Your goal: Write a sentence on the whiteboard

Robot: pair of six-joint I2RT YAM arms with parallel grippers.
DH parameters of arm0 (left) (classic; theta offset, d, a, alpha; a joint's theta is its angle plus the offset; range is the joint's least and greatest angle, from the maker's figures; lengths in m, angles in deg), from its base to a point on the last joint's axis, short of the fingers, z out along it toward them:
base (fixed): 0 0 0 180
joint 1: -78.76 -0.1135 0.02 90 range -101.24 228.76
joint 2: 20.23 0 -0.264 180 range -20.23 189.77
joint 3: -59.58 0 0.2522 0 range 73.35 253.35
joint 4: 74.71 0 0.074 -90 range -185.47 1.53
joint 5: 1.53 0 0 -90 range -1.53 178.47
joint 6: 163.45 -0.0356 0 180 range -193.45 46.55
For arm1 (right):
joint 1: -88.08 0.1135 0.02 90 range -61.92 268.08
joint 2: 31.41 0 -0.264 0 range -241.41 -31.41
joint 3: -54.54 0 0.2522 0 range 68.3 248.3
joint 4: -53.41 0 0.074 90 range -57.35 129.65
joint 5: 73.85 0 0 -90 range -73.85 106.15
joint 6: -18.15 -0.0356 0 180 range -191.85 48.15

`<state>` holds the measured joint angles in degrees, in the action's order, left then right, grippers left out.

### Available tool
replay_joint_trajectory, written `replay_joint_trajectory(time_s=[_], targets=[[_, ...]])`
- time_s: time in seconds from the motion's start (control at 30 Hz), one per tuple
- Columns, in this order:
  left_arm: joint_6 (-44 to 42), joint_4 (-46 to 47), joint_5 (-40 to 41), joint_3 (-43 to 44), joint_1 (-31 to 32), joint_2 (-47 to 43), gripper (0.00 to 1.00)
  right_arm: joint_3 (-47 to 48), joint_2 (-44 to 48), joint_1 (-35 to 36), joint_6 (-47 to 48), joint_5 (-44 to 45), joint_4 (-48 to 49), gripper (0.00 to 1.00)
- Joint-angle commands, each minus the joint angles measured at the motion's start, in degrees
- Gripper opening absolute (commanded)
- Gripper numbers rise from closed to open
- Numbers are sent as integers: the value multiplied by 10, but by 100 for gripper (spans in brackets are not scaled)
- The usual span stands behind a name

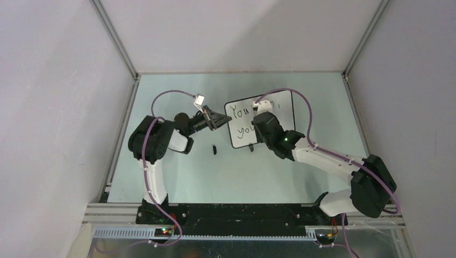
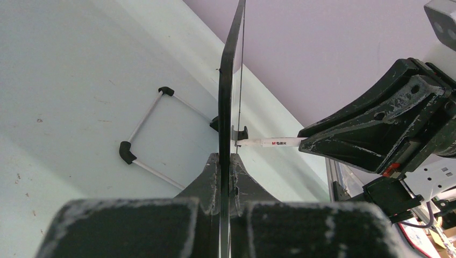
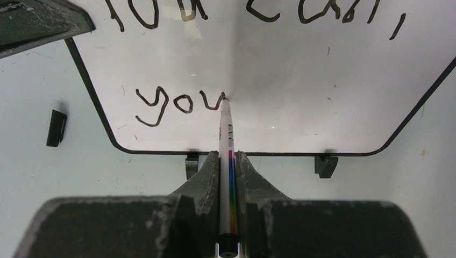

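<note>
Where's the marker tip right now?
Right wrist view: the marker tip touches the whiteboard at the end of the lower line of the sentence, left of the board's centre. The right fingers grip its barrel.

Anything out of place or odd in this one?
Only a small black piece, probably a marker cap, lying loose on the pale green table left of the black-framed white whiteboard. A few stray ink specks dot the board. Nothing damaged.
</note>
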<state>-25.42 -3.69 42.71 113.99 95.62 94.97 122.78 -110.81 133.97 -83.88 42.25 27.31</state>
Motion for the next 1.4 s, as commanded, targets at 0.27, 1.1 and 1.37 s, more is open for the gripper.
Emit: replay_joint_trajectory(time_s=[0.27,1.1,1.37], targets=[[0,30,-16,13,2,-4,0,-12,15,0,-15,16,-6,0],[1,29,-17,10,1,-10,0,-79,121,-16,-29,51,43,0],[5,29,-19,10,0,-13,0,-189,216,7,-22,69,172,0]])
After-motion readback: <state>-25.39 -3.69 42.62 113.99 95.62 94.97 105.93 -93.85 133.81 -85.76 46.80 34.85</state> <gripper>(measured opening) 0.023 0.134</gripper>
